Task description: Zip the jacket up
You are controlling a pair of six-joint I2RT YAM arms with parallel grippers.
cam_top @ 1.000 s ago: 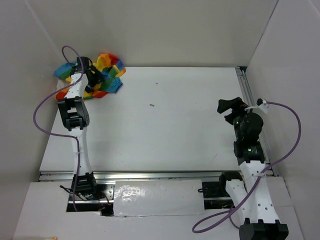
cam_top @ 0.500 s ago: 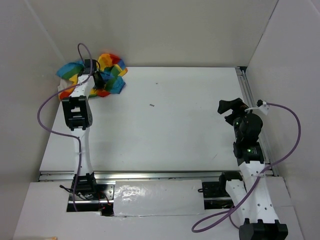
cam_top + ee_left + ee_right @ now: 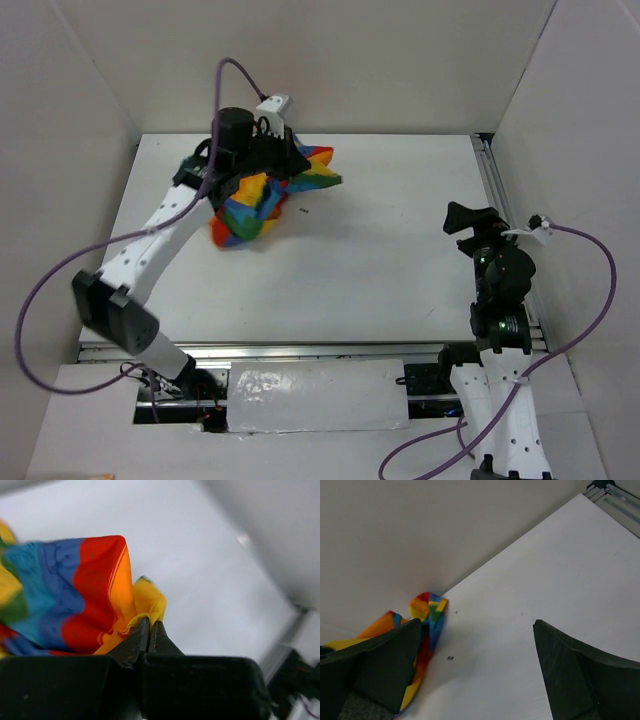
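Left gripper is clenched on the jacket. In the left wrist view the two black fingertips are pressed together, with a yellow-orange fold of the cloth's edge pinched between them. The jacket is bunched into a rainbow wad (red, orange, yellow, green, blue) at the far left-centre of the white table, right under the gripper and partly covered by the wrist. Its lowest corner points toward the near edge. Can't tell if that end rests on the table or hangs just above it.

Left arm reaches diagonally from its base up to the wad, with a purple cable looping beside it. A small dark speck lies on the table just right of the jacket.

Right gripper is at the right side, well apart from the jacket. Its jaws are spread wide and nothing is between them. Its wrist view shows bare table between the fingers, with the jacket far off behind the left one.
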